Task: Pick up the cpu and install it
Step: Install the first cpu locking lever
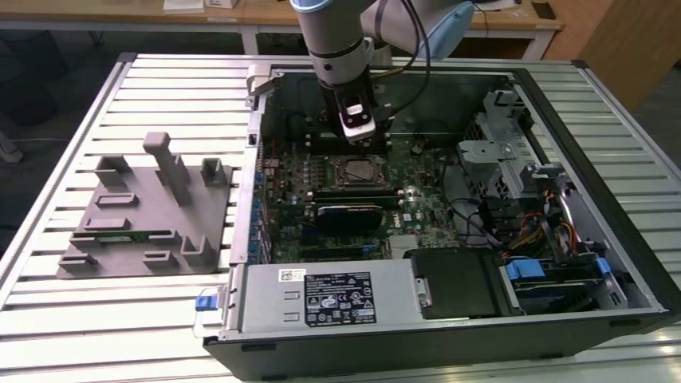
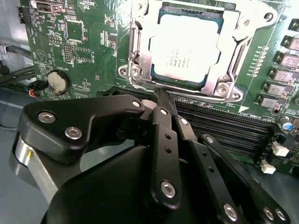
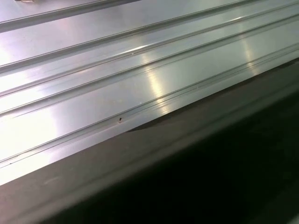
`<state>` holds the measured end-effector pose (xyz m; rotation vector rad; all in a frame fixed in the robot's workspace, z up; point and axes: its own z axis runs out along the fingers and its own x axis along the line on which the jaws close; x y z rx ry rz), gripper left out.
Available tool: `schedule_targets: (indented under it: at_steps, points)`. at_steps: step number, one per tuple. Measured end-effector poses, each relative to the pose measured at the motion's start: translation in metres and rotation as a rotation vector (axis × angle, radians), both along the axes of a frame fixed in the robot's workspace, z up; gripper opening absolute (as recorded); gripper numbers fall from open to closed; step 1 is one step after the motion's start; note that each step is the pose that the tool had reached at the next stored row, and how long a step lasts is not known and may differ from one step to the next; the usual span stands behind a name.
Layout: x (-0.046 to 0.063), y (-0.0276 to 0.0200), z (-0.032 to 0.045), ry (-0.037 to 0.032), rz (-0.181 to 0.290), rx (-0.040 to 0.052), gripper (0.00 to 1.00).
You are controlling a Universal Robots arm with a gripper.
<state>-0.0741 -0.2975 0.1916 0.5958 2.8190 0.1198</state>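
Already the cpu (image 2: 184,49) lies flat in its socket (image 2: 140,70), silvery face up; the tool (image 2: 161,100) hovers beside it, fingers pressed together.

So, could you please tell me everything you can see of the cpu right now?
In the second wrist view the cpu is a flat square chip with a pale, silvery metal top and a thin darker border. It lies flat inside the motherboard socket, ringed by the socket's metal frame with screws at the corners. Nothing grips it: the end effector sits apart from it over the memory slots, its fingers closed together and empty. In the exterior view the socket lies just below the arm's wrist.
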Motion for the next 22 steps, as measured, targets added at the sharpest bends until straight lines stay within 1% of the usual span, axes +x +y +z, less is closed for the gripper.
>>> schedule_targets:
  at_steps: [9,16,18,19,21,22]
  points:
    - [0.0011,-0.0018,-0.0005,0.0001,0.0,-0.0001,0.11]
    - [0.0076,-0.003,-0.0006,0.0,0.0,0.0009,0.11]
    - [0.0091,-0.0033,-0.0005,0.0001,0.0,0.0046,0.11]
    - [0.0095,-0.0034,-0.0005,0.0,0.0,0.0087,0.11]
    - [0.0098,-0.0034,-0.0005,0.0001,0.0,0.0198,0.11]
    - [0.0098,-0.0034,-0.0004,0.0002,0.0,0.0232,0.11]
